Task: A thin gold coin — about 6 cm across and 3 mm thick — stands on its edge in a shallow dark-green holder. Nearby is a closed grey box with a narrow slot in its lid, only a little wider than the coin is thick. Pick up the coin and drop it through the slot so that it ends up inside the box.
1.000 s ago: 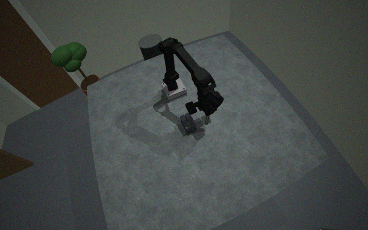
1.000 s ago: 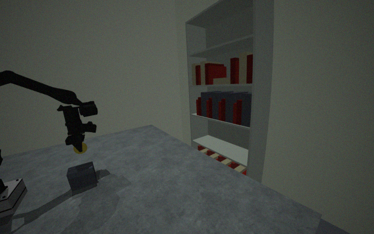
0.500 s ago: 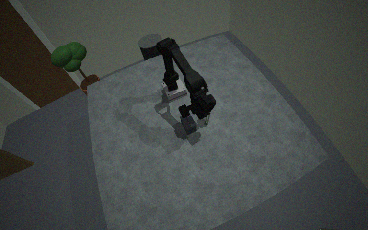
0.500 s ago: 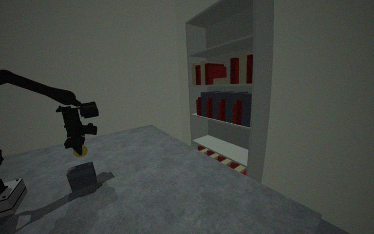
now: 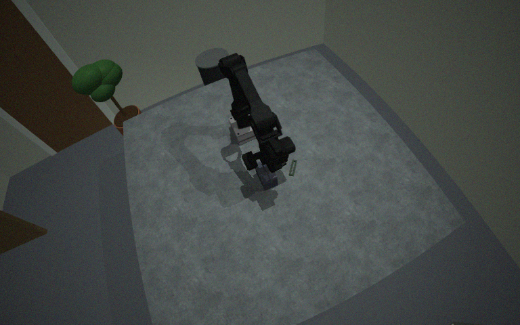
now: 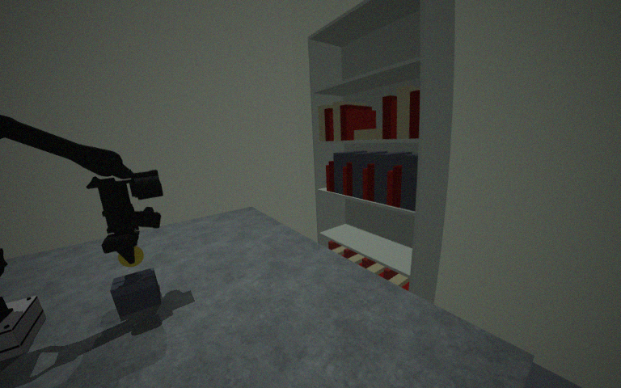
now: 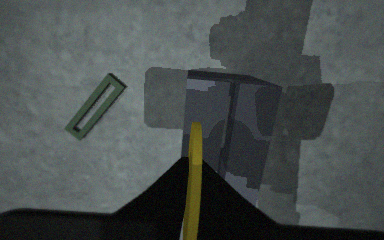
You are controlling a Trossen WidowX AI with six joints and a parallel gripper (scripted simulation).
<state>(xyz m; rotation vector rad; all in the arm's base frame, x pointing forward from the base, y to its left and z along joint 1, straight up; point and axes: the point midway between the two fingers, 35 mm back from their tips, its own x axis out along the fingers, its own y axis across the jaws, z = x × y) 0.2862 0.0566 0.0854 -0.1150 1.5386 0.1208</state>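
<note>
My gripper (image 6: 132, 259) (image 7: 190, 165) points down and is shut on the gold coin (image 6: 139, 255) (image 7: 196, 142), which stands on edge between the fingertips, above the box. The closed grey box (image 5: 269, 180) (image 6: 137, 295) (image 7: 206, 107) stands on the table below. In the wrist view its dark slot (image 7: 231, 112) runs along the lid, to the right of the coin and slightly angled to it. The arm hides part of the box and the fingertips in the top view. The dark-green holder (image 5: 290, 168) (image 7: 91, 104) is empty and lies left of the box in the wrist view.
The white arm base (image 5: 244, 135) (image 6: 23, 322) stands behind the box in the top view. The arm's shadow falls across the box and table (image 5: 326, 237) (image 6: 256, 320). A bookshelf (image 6: 437, 160), a potted plant (image 5: 100, 78) and a grey cylinder (image 5: 210, 59) are in the background.
</note>
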